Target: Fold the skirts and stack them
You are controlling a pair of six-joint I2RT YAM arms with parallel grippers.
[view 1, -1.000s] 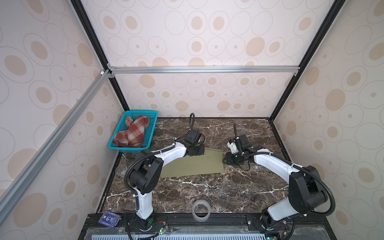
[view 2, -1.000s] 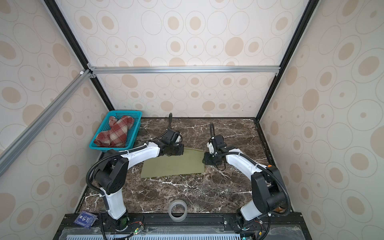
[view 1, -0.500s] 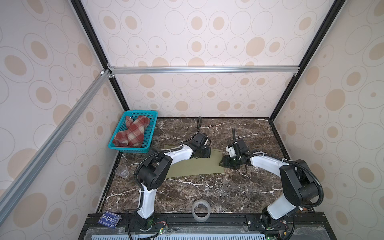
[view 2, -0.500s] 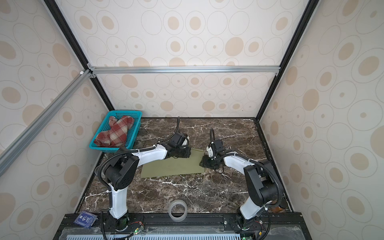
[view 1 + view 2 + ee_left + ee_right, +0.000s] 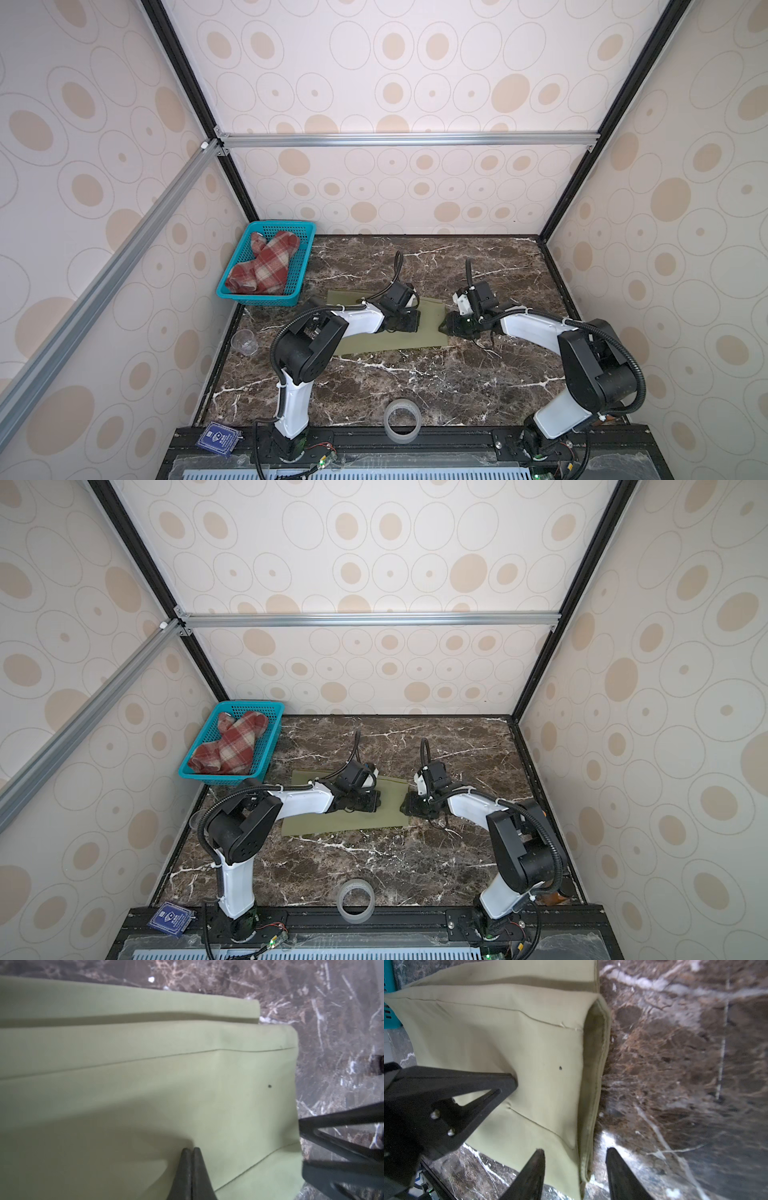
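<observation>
**olive-green skirt (image 5: pixel 430 328) pinned flat, right gripper (image 5: pixel 575 1150) astride its edge**

the olive-green skirt lies flat on the marble tabletop (image 5: pixel 415 386). the left gripper (image 5: pixel 190 1152), jaws together, presses its tips onto the cloth. the right gripper's jaws stand apart on either side of the hemmed edge. the plaid skirt (image 5: pixel 266 266) sits crumpled in the teal basket (image 5: pixel 302 266).

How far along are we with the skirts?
Done: the olive-green thin cloth skirt lies flat on the marble table. In hand: the shut left hand presses it; the open right hand straddles its edge. Left: finishing its fold, then the red-and-cream plaid woolly skirt in the teal plastic mesh basket, then stacking.
</observation>
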